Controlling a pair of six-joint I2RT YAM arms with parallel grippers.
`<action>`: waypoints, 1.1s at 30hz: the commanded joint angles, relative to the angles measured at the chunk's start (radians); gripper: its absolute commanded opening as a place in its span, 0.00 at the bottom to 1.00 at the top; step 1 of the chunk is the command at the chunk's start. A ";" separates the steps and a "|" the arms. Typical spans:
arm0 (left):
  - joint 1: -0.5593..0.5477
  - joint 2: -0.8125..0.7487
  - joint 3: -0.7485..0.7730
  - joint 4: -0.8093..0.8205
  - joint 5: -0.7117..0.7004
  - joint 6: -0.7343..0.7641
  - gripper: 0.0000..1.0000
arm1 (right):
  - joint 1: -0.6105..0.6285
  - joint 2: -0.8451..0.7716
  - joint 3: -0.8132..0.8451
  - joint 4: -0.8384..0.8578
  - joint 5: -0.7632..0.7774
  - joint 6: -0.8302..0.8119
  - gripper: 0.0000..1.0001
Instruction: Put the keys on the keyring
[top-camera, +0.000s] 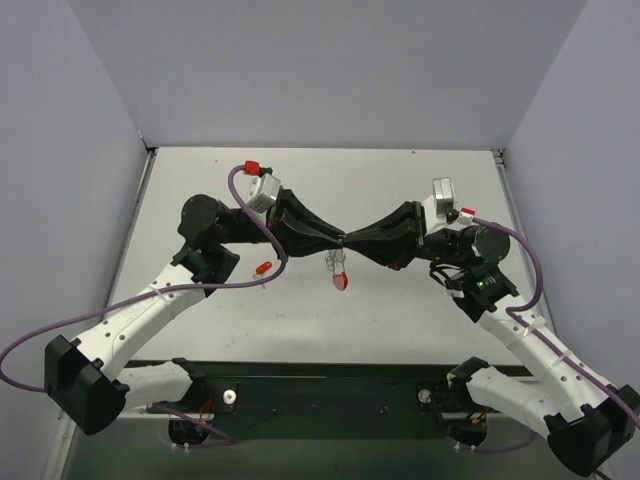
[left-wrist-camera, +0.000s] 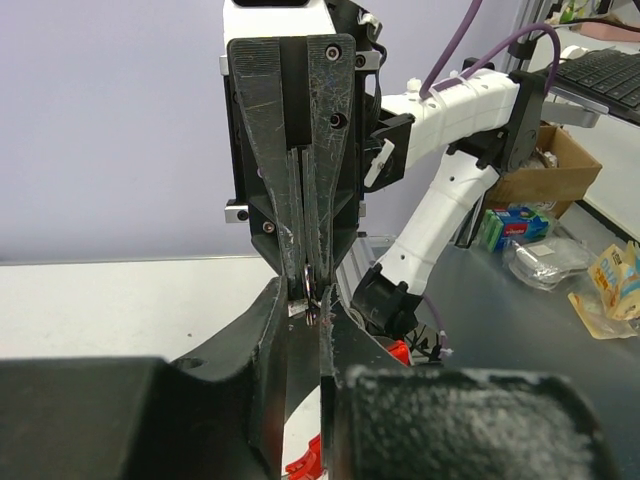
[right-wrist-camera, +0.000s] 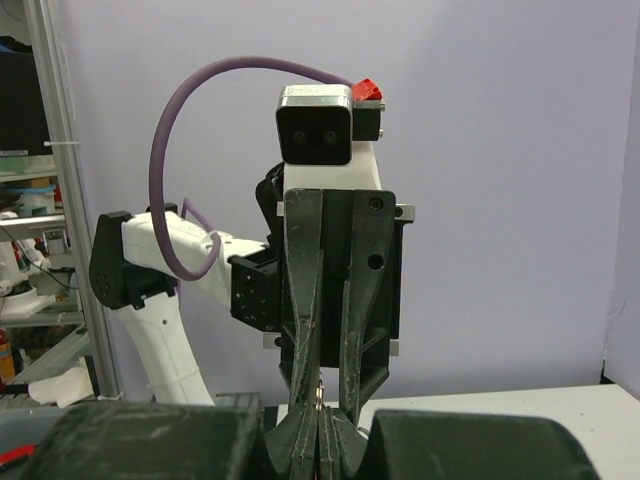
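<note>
Both grippers meet tip to tip above the middle of the table. My right gripper (top-camera: 349, 243) (right-wrist-camera: 320, 418) is shut on a small metal ring (right-wrist-camera: 320, 392) of the keyring. From there the keyring's chain and curved red band (top-camera: 343, 279) hang down. My left gripper (top-camera: 337, 240) (left-wrist-camera: 304, 292) faces it with its jaws narrowly apart on either side of that ring (left-wrist-camera: 309, 292). In the right wrist view one left finger is close to the ring and the other stands off it. The key (top-camera: 264, 267), tiny and red-headed, lies on the table to the left, free of both grippers.
The white table (top-camera: 420, 180) is walled at the back and on both sides. A purple cable (top-camera: 262, 225) loops off the left wrist above the key. Beyond the right edge are a cardboard box (left-wrist-camera: 545, 175) and bagged items (left-wrist-camera: 610, 285).
</note>
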 joint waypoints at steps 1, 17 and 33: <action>-0.004 -0.013 0.044 -0.027 0.010 0.048 0.25 | 0.001 -0.031 0.007 0.135 -0.006 -0.015 0.00; 0.000 -0.028 0.063 -0.145 -0.021 0.130 0.20 | 0.001 -0.051 0.001 0.116 0.001 -0.023 0.00; 0.000 -0.025 0.072 -0.133 -0.028 0.122 0.00 | 0.001 -0.039 0.007 0.090 -0.017 -0.034 0.00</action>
